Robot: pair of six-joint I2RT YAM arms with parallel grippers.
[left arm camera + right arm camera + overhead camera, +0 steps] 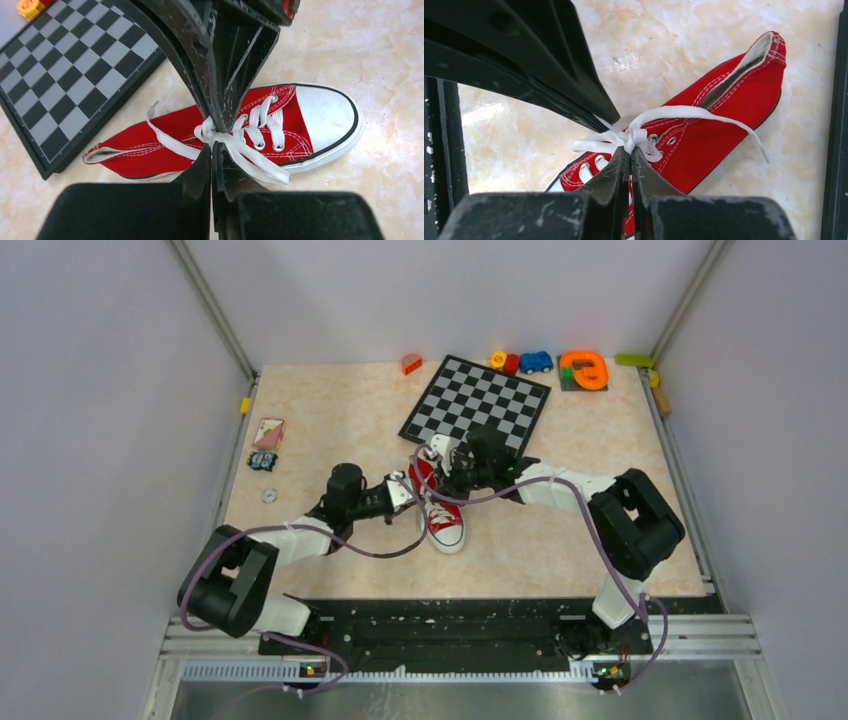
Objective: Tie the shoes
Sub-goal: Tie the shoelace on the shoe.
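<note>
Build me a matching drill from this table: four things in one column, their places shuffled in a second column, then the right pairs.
Things
1. white laces
2. chessboard
3. blue toy car
4. pink card

Places
A. at the table's far edge, right of the chessboard
B. pinched by the left gripper and the right gripper
C. near the table's left edge
D. just beyond the heel of the red sneaker

Pairs: 1-B, 2-D, 3-A, 4-C
</note>
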